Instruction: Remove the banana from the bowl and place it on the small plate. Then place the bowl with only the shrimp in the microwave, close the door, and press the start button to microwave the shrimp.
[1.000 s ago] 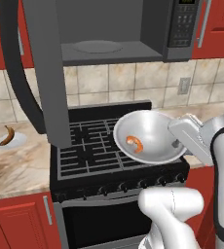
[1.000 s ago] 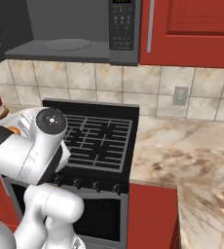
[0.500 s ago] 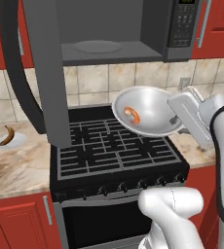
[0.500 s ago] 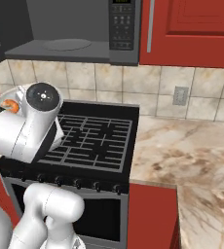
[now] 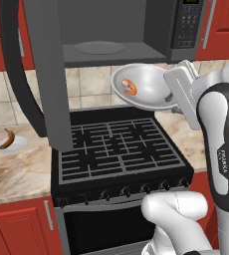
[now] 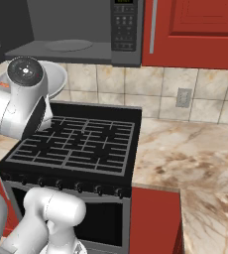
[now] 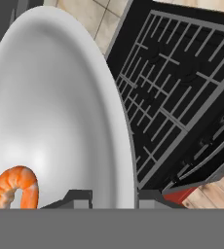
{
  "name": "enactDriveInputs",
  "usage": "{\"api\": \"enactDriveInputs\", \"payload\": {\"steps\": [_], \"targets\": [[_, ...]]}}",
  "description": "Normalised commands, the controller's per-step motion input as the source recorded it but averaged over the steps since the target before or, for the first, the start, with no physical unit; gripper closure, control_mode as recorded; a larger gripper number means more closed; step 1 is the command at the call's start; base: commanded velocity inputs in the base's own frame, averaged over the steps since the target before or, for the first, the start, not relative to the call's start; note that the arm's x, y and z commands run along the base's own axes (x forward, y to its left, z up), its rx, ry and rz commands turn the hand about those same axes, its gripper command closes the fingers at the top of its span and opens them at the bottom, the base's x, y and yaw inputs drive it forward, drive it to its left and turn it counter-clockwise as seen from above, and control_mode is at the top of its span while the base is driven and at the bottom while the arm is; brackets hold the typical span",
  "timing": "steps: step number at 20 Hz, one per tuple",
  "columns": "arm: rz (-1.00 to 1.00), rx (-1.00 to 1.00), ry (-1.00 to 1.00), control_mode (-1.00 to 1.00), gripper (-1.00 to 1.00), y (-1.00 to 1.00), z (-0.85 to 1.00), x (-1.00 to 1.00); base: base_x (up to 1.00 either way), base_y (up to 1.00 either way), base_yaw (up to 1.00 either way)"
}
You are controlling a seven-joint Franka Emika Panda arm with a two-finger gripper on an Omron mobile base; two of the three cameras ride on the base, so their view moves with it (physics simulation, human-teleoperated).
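Pincer (image 7: 114, 197) clamped on the rim of the bowl (image 5: 144, 89), holding that wide, shiny metal dish in the air above the black stove (image 5: 119, 149), just below the open microwave (image 5: 111, 30). Curled orange shrimp (image 5: 130, 87) lying on the smooth inner wall. Dark door (image 5: 39, 69) swung out to the left, flat grey interior floor with a round turntable. Brownish curved banana (image 5: 7, 139) resting on the flat white plate (image 5: 14, 145), on the marbled bench (image 5: 17, 169) at left; probably touching it, though small at this range.
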Motion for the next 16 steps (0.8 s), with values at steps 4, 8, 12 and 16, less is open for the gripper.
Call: {"api": "enactDriveInputs", "payload": {"steps": [4,8,12,16], "targets": [[-0.09,0.14,-0.01,-1.00,1.00,0.00,0.54,0.00,0.00,0.00,0.00],[-0.13,0.10,0.00,-1.00,1.00,0.00,0.36,0.11,0.00,0.00,0.00],[-0.17,0.05,0.01,-1.00,1.00,0.07,0.23,0.38,0.00,0.00,0.00],[-0.16,0.06,0.00,-1.00,1.00,0.08,0.12,0.46,0.00,0.00,0.00]]}}
